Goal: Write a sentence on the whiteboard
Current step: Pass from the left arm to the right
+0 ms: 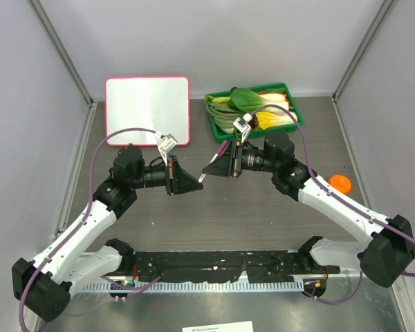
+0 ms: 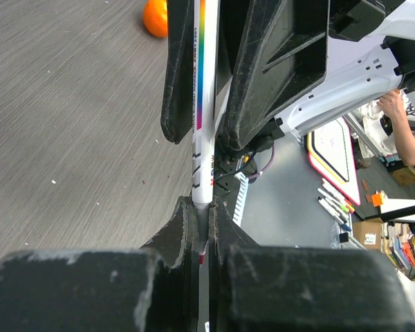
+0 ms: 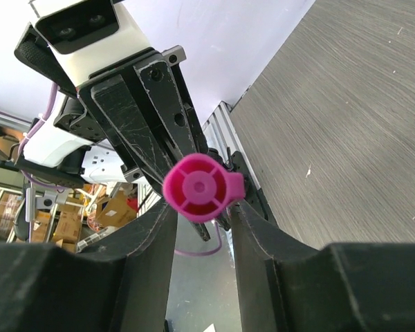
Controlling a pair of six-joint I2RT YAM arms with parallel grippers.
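The whiteboard (image 1: pixel 146 111) lies flat and blank at the far left of the worktop (image 1: pixel 263 221), left of the green tray (image 1: pixel 294 104), with its long axis running left to right. Mid-worktop the arms face each other. The left end effector (image 1: pixel 194 185) pinches one end of a marker (image 2: pixel 202 104), and the right end effector (image 1: pixel 207 169) is narrowed around the other end. The marker runs straight between them, with its pink cap (image 3: pixel 197 187) toward the right wrist.

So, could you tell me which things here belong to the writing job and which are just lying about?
For the job: whiteboard; marker, gripped by left end effector.
Lying about: green vegetable tray; small orange object.
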